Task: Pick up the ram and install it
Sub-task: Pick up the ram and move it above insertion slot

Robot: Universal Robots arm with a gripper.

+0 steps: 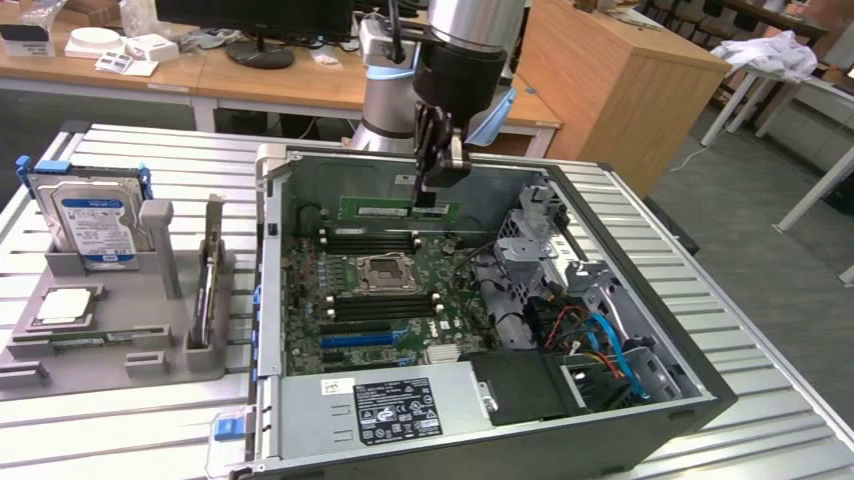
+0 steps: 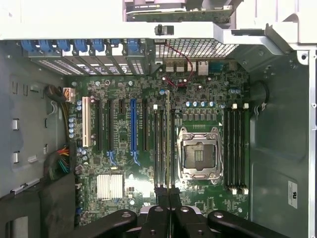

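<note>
One black two-fingered tool is clenched on the long thin green circuit-board ram, gripping it near one end, so most of the stick juts out sideways. We see the ram hanging edge-down well above the bank of black memory slots between the processor socket and the blue slot, apparently not yet seated. We judge the off-centre grip the main risk: a push down could tilt the stick, seating one end first or making it slip in the grip. A small sideways error would land it on a slot wall, or strike the open silver processor socket just beside.
</note>
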